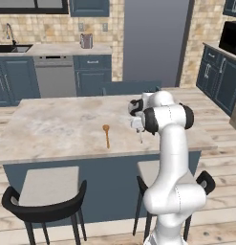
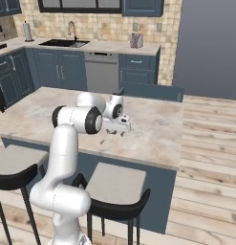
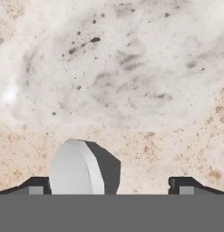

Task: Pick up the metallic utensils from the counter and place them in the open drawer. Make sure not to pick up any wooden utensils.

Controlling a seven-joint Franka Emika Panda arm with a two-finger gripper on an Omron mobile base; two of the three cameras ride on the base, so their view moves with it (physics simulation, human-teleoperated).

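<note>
— Where is the pincer (image 3: 109, 183)?
— Spread wide, empty, low over the marbled worktop (image 1: 62, 127), with a grey metal utensil (image 3: 79, 167) between its tips, nearer one tip.
— The wooden spoon (image 1: 106, 134)?
— Lying apart, to the left.

One wooden spoon (image 1: 106, 134), two stools (image 1: 48, 189), one counter (image 1: 57, 129)

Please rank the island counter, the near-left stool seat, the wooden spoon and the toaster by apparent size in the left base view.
1. counter
2. stool seat, enlarged by nearness
3. wooden spoon and toaster: too alike to rank
</note>
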